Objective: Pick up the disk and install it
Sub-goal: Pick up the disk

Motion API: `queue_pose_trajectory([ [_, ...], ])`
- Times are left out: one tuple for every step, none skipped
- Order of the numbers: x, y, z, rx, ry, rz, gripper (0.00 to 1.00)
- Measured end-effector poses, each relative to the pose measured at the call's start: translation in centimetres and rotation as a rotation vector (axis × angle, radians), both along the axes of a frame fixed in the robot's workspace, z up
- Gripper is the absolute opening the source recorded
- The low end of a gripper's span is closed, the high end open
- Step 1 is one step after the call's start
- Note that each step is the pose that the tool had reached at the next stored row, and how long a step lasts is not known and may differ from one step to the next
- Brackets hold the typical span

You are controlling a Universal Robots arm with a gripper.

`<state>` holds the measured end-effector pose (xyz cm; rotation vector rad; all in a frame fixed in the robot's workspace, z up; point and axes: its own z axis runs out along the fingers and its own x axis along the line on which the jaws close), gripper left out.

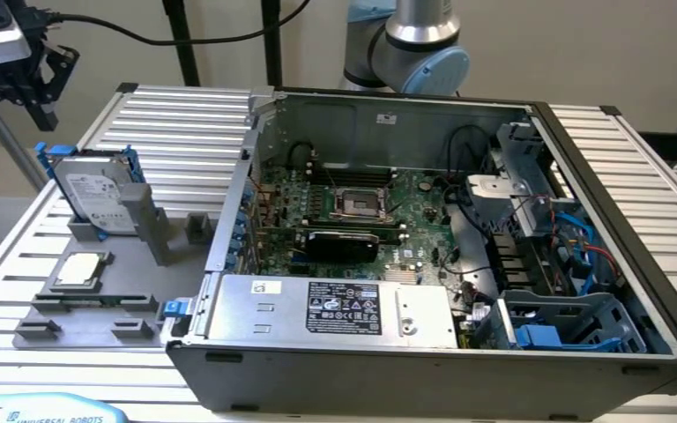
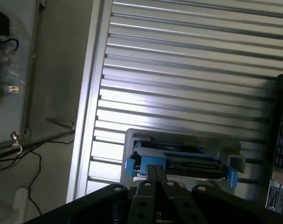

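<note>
The disk (image 1: 94,196), a silver-grey hard drive with a white label in a bright blue carrier, stands tilted on edge in a grey fixture (image 1: 138,233) at the exterior view's left. My gripper (image 1: 42,110) hangs well above it and slightly toward the exterior view's left, apart from it, fingers shut and holding nothing. In the wrist view the disk (image 2: 178,161) appears edge-on just past my closed gripper (image 2: 155,169), with blue carrier tabs at both ends.
An open computer case (image 1: 374,119) fills the middle, with the motherboard (image 1: 362,207), a grey power supply box (image 1: 338,308) and blue drive cages (image 1: 562,322) inside. A small square processor chip (image 1: 80,269) lies on the fixture. The slatted aluminium table (image 1: 186,115) surrounds everything.
</note>
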<state>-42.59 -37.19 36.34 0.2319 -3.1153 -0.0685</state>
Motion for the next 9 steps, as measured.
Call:
queue_pose_trajectory([
  [0.00, 0.00, -0.05, 0.0001, -0.0001, 0.018, 0.11],
  [0.00, 0.00, -0.08, 0.0001, -0.0001, 0.036, 0.11],
  [0.00, 0.00, -0.11, 0.0001, -0.0001, 0.054, 0.11],
  [0.00, 0.00, -0.14, 0.0001, 0.0000, 0.072, 0.11],
  [0.00, 0.00, -0.17, 0.0001, -0.0001, 0.091, 0.11],
  [0.00, 0.00, -0.19, 0.0001, -0.0001, 0.108, 0.11],
  [0.00, 0.00, -0.20, 0.0001, 0.0000, 0.126, 0.11],
  [0.00, 0.00, -0.22, 0.0001, -0.0001, 0.145, 0.11],
  [0.00, -0.01, -0.24, 0.0001, -0.0001, 0.163, 0.11],
])
